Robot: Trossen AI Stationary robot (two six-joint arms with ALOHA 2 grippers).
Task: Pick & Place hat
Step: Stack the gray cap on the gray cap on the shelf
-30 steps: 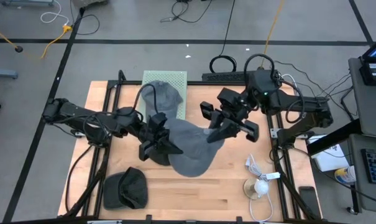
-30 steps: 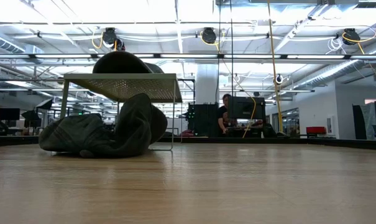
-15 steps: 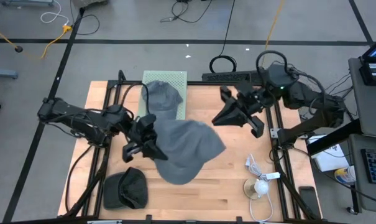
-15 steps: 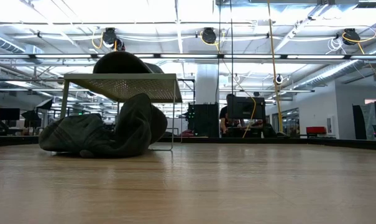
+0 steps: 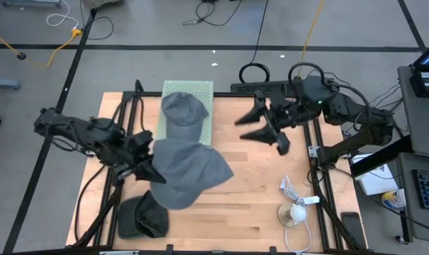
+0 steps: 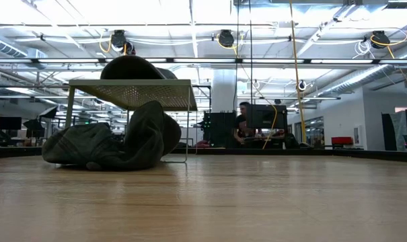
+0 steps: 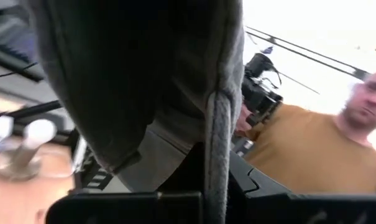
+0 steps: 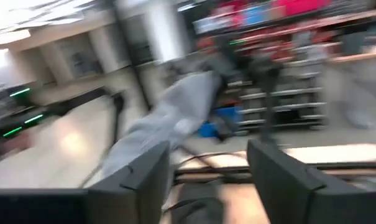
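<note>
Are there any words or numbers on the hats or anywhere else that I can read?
None can be read.
The big grey fabric hat held by the left gripper: no readable print.
The dark green cap lying on the wooden table: no label shows.
The grey cap on the pale green mesh stand: no text shows.
Room signs behind: too blurred.

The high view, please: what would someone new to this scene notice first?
A large grey hat hangs from the left claw over the table's middle, while the right claw stands open and empty toward the far right. Another grey hat sits on a green mesh stand at the far edge, and a dark hat lies at the near left.
</note>
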